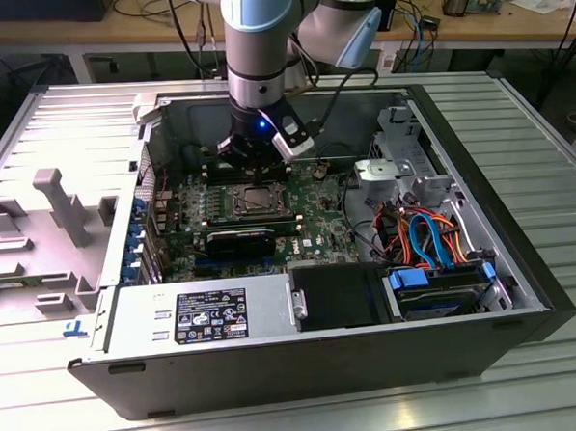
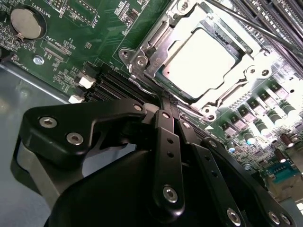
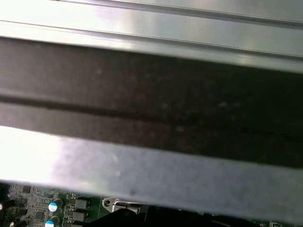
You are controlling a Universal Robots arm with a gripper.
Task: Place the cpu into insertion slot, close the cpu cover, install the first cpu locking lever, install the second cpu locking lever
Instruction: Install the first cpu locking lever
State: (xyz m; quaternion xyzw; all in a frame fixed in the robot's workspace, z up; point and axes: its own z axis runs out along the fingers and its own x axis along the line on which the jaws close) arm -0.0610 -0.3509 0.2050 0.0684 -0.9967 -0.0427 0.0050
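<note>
Black linkage of my claw point(image 2: 166, 118) fills the second wrist view's foreground, fingers drawn narrow with tips at the rim of the insertion slot point(image 2: 142, 56), where the cpu point(image 2: 199, 61) sits seated under the closed cpu cover point(image 2: 246, 71); locking-lever work apparently remains.

We count one cpu point(image 2: 199, 61), one cpu cover point(image 2: 163, 35) and one coin battery point(image 2: 26, 22). We list one gripper point(image 2: 166, 101) and one computer case point(image 1: 522, 261).
</note>
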